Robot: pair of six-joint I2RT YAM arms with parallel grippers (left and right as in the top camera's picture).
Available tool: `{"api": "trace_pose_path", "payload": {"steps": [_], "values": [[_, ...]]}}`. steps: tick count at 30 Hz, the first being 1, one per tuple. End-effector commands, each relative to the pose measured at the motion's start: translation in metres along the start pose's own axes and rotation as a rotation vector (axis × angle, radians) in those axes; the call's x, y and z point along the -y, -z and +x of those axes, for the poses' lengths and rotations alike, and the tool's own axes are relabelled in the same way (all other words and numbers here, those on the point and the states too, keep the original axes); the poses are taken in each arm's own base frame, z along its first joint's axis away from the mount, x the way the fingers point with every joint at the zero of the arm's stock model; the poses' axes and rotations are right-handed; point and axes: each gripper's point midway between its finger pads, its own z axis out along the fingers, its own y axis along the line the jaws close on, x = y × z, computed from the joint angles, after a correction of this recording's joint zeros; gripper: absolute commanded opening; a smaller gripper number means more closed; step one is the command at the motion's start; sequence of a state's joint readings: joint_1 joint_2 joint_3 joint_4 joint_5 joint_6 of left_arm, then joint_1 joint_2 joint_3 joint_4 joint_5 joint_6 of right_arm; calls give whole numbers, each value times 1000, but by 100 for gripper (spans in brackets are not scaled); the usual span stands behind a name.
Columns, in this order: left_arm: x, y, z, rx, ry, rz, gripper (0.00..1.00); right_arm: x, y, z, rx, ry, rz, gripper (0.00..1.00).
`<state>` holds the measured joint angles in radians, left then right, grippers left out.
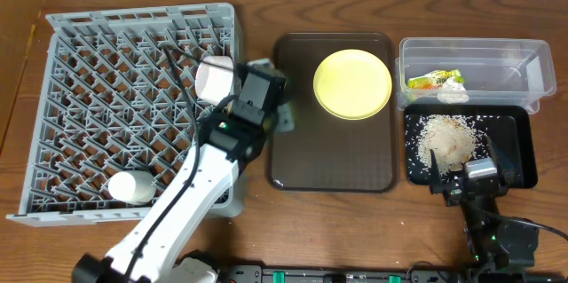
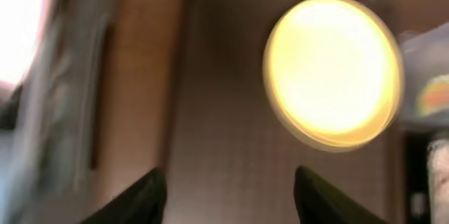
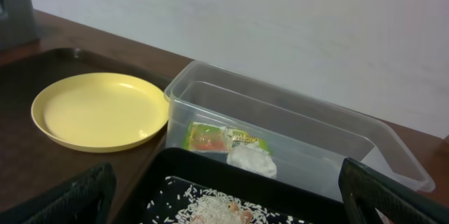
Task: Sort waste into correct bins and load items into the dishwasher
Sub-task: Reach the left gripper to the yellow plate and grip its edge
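The pale yellow plate [image 1: 352, 82] lies on the dark brown serving tray [image 1: 333, 163]; it also shows in the left wrist view [image 2: 331, 69] and the right wrist view [image 3: 102, 109]. My left gripper [image 1: 282, 110] is open and empty over the tray's left edge, next to the grey dish rack [image 1: 106, 97]. Two white dishes [image 1: 213, 74] [image 1: 130, 185] sit in the rack. The clear tub [image 1: 475, 52] holds the snack wrapper [image 1: 435, 78] and crumpled paper [image 1: 453, 94]. The black tray [image 1: 515, 154] holds rice scraps [image 1: 446, 135]. My right gripper [image 1: 461, 175] is open above its near edge.
The left wrist view is motion-blurred; its open fingers [image 2: 228, 196] frame the brown tray [image 2: 231, 140]. The right wrist view shows its open fingers [image 3: 228, 196] over the black tray [image 3: 161, 175], with the tub [image 3: 295, 112] behind. The blue bowl and chopsticks are out of view.
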<state>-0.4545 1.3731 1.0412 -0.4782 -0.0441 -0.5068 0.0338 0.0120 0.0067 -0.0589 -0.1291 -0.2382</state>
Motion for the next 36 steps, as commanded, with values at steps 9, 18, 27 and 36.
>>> {"api": "trace_pose_path", "payload": {"steps": [9, 18, 27, 36], "values": [[66, -120, 28, -143, -73, 309, 69, 3, 0, 1, -5, -14, 13, 99], [53, -165, 56, -223, 51, 264, 68, 3, 0, 1, -5, -14, 13, 99], [41, -187, 82, -341, 291, 236, 34, 3, 0, 1, -5, -14, 13, 99], [45, -177, 58, -389, 377, 424, 19, 3, 0, 1, -5, -14, 13, 99]]}}
